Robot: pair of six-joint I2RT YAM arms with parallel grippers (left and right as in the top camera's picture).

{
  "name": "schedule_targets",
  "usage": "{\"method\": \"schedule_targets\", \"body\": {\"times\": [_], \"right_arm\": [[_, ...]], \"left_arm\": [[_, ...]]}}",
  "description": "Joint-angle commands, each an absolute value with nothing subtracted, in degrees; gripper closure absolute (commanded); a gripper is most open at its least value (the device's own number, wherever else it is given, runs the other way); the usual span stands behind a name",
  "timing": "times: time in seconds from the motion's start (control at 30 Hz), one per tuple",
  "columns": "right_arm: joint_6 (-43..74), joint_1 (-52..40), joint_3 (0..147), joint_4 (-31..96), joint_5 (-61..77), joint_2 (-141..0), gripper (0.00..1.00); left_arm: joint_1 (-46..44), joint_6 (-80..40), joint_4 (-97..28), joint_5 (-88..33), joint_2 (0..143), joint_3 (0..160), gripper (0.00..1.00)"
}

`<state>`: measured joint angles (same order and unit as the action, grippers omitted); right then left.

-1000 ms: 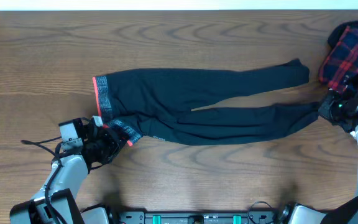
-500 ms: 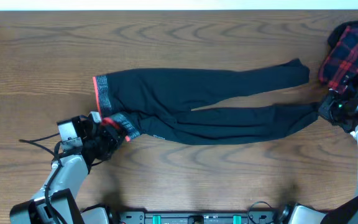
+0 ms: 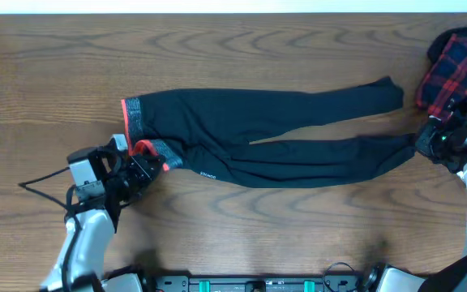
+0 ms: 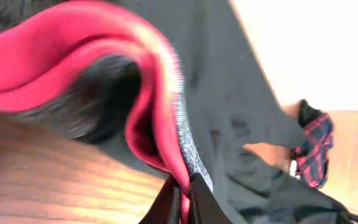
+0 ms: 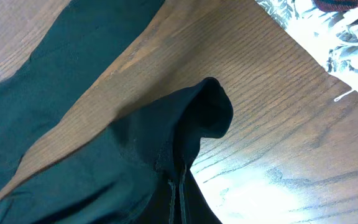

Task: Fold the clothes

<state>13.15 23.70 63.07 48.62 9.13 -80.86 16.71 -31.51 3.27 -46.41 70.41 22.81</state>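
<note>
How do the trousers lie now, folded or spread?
Spread. The trousers lie full length, legs apart; a waistband corner is lifted, pinched by the left gripper, and a leg end by the right.

Black trousers point(image 3: 217, 122) with red-edged grey-flecked waistband point(image 3: 133, 122), red-black plaid garment point(image 3: 460, 65), brown wood-grain table point(image 3: 233, 49).

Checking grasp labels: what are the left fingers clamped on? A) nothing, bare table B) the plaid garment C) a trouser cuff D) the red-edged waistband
D: in the left wrist view the left fingers pinch the red-edged waistband of the trousers, with fabric bunched between them.
</note>
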Motion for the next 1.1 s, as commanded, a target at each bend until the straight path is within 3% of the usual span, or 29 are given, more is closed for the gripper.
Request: {"method": "schedule_targets", "body": {"times": [0.0, 0.53, 1.07], "right_arm": [[12.5, 23.2, 64.2, 48.6, 8.8, -80.9, 0.99], [11.8, 23.2, 66.8, 43.3, 8.8, -79.9, 0.99], [12.8, 23.2, 66.8, 34.9, 8.8, -79.9, 0.99]], "left_arm": [[16.7, -33.8, 3.5, -47.4, 66.0, 23.4, 0.94], [16.7, -35.6, 3.5, -39.1, 59.3, 31.0, 0.94], [16.7, -27.4, -9.4, -36.4, 70.1, 48.1, 0.94]]}}
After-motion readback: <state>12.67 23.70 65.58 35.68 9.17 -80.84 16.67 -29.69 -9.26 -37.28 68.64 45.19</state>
